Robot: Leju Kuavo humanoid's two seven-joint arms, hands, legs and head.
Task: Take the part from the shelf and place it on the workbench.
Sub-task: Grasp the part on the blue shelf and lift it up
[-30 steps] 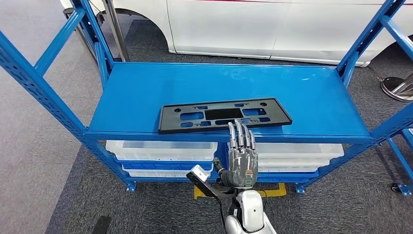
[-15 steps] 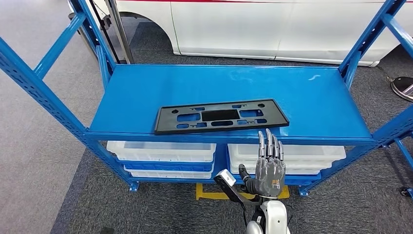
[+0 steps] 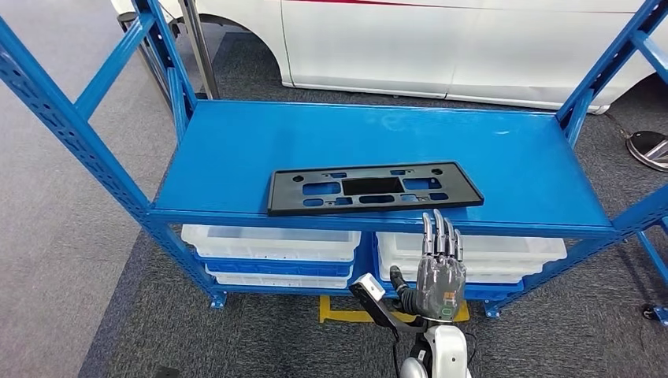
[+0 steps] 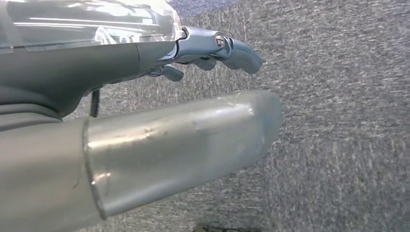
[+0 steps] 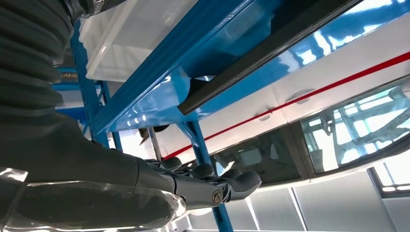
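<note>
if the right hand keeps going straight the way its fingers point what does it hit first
Probably the front edge of the blue shelf, just below the black part. The right hand points up at it, though depth is unclear.

1. Flat black plastic rectangular plate (image 3: pixel 375 187), long and thin, with several rectangular cutouts and small holes along its length; centre panel looks solid.
2. Lies flat on the blue metal shelf (image 3: pixel 236 150), top level, lengthwise along the front edge, slightly skewed, right end a bit farther back.
3. Sits near the front lip, roughly centred left to right, nothing touching it.
4. Right wrist view: seen from below as a dark edge (image 5: pixel 261 55) slightly overhanging the shelf lip.
</note>
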